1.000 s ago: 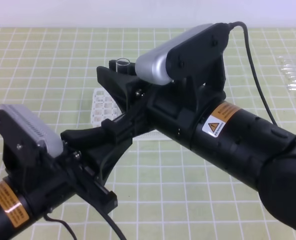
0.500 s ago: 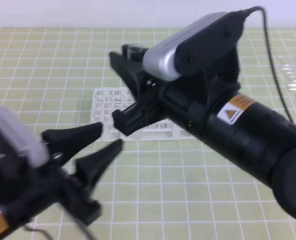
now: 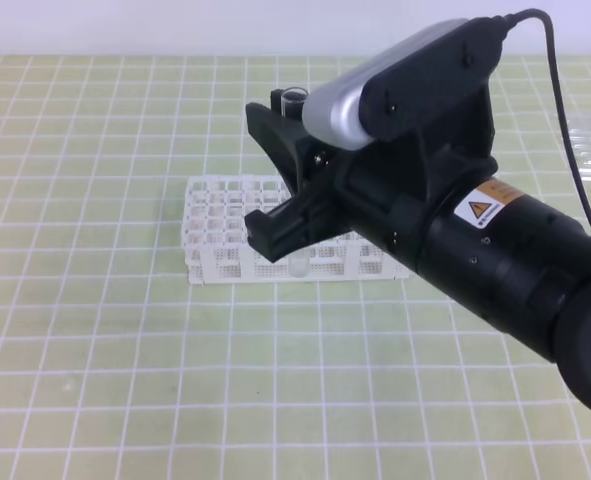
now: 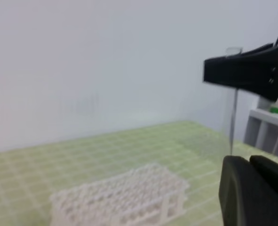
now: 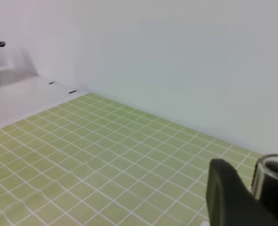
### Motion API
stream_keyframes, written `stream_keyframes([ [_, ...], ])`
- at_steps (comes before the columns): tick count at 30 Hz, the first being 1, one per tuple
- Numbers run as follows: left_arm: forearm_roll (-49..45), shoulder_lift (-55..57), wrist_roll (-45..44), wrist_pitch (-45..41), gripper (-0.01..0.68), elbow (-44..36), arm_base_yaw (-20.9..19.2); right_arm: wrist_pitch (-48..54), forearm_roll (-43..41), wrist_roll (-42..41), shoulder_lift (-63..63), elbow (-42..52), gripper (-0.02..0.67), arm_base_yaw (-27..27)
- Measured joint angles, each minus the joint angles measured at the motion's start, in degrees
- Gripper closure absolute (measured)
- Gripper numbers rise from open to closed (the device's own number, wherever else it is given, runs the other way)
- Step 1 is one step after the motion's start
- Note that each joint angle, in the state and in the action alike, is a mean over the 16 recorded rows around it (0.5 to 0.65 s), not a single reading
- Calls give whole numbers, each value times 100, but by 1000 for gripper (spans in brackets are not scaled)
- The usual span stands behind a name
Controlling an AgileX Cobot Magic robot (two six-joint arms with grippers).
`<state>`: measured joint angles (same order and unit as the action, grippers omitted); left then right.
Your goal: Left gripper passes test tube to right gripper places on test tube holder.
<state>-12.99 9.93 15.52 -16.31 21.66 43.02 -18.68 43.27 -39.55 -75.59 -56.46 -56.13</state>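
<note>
Right pincer (image 3: 275, 175) grasps the test tube (image 3: 295, 98) upright, jaws clamped on its shaft. Open rim shows above the upper jaw; round bottom hangs just over the white test tube holder (image 3: 215, 235), not seated in a hole as far as visible. Holder stands on the green gridded table (image 3: 95, 380). Left pincer (image 4: 251, 188) is clenched with nothing in it, jaws together, low in its own wrist view, apart from the tube.
</note>
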Motion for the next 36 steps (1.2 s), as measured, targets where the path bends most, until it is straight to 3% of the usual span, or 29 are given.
stream_keyframes([
  [5,176,-674,36,-212,674,-345,1,-30,-23,-4,-49,0,559,5],
  [18,255,-870,34,558,675,-1507,-1,-237,-46,-4,-261,0,560,5],
  [36,242,-860,52,319,675,-1698,-2,-545,-98,4,-470,0,560,5],
])
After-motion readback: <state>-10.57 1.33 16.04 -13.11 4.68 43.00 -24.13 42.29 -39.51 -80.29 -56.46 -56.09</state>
